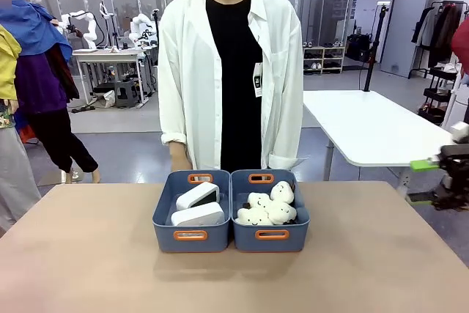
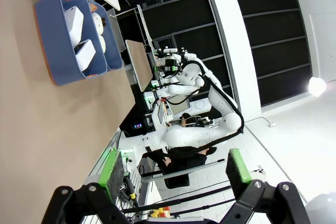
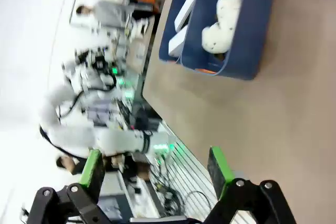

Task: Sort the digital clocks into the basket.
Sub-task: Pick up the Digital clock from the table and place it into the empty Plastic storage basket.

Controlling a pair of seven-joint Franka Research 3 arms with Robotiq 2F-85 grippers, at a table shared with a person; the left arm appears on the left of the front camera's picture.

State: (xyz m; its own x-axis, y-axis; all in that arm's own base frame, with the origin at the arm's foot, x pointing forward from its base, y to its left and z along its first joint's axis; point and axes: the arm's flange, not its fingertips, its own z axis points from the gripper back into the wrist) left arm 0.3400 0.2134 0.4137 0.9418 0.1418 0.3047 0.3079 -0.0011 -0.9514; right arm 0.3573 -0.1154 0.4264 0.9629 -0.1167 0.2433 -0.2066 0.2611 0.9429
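Two white digital clocks lie in the left blue basket [image 1: 165, 234]: one [image 1: 196, 196] leans at the back, the other [image 1: 198, 215] rests in front of it. In the left wrist view the same clocks [image 2: 75, 24] [image 2: 84, 55] sit in the basket [image 2: 50, 45] far off at upper left. My left gripper [image 2: 175, 169] is open and holds nothing, away from the table. My right gripper [image 1: 421, 181] hangs open beyond the table's right edge. The right wrist view has that gripper [image 3: 155, 171] open above the tabletop, with the clocks [image 3: 183, 12] far ahead.
The right blue basket [image 1: 297, 234] holds several cream plush toys [image 1: 267, 209], touching the left basket. A person in a white shirt [image 1: 190, 86] stands right behind the baskets. The tan tabletop [image 1: 88, 254] spreads around them. A white table [image 1: 366, 122] stands beyond at right.
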